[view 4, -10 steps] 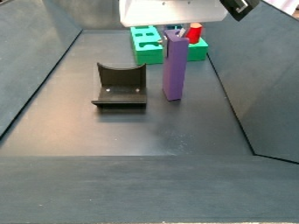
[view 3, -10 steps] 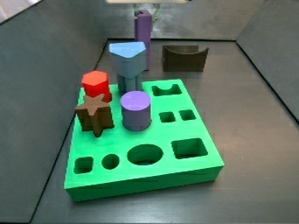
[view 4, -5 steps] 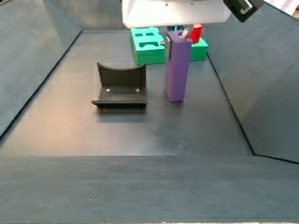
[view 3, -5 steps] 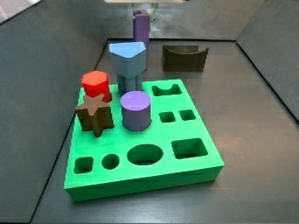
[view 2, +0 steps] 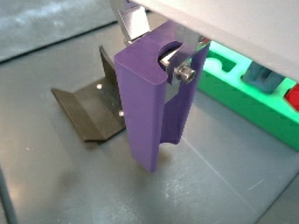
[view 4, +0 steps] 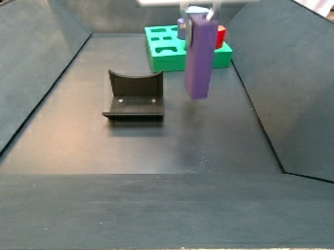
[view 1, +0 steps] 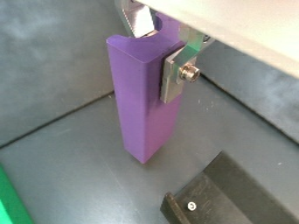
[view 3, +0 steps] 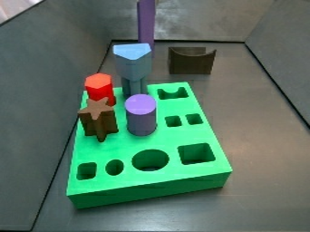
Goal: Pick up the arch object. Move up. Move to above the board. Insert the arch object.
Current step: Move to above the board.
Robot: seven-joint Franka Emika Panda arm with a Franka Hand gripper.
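- Arch object (view 4: 198, 57): a tall plain purple prism, hanging upright and clear of the floor. In a side view its lower end is floating above the grey surface. In a wrist view (view 2: 156, 105) a rounded groove is running down one of its faces.
- My gripper (view 1: 162, 48): I am clamping the arch object near its top, one silver finger (view 1: 177, 74) pressing flat on one side and the other finger (view 1: 140, 19) on the opposite side. In both side views my gripper is mostly out of the picture at the top edge.
- Position of the arch object: it is hanging over the bare floor beside the fixture, not over the board.
- Board (view 3: 206, 172): a bright green thick slab lying flat on the floor, showing round, square, oval and arch-shaped cut-outs. In a side view (view 4: 163, 56) it is sitting behind the hanging arch object.
- Pegs standing in the board: a short purple cylinder (view 3: 140, 114), a red block (view 3: 98, 87), a brown star-shaped piece (view 3: 97, 113) and a pale blue piece (view 3: 130, 62).
- Fixture (view 4: 133, 97): a dark bracket on a base plate, standing on the floor beside the arch object and apart from it; it is also showing in both wrist views (view 2: 89, 107).
- Floor (view 4: 156, 156): plain dark grey, with grey walls rising around it.
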